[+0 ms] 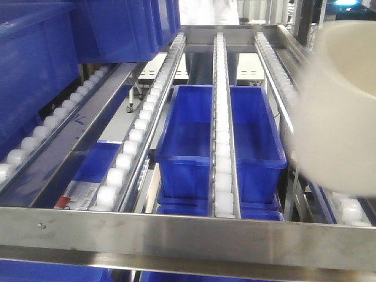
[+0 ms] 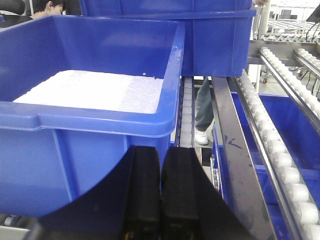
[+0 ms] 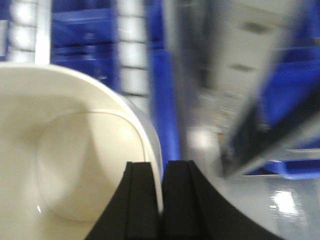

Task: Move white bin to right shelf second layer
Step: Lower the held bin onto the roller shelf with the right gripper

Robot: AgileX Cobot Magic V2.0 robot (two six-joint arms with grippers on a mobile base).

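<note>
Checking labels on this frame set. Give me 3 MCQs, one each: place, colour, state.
1. In the front view, where is the white bin?
A. at the right edge, above the roller rails
B. inside the centre blue crate
C. at the far left

2. What colour is the crate seen below the rails?
A. grey
B. blue
C. red

3. How is the right gripper set?
A. wide open, away from the bin
B. out of view
C. closed on the bin's rim

Answers: 1 A, the bin fills the right side over the roller rails. 2 B, it is plainly blue. 3 C, the right wrist view shows the rim pinched between its fingers.
</note>
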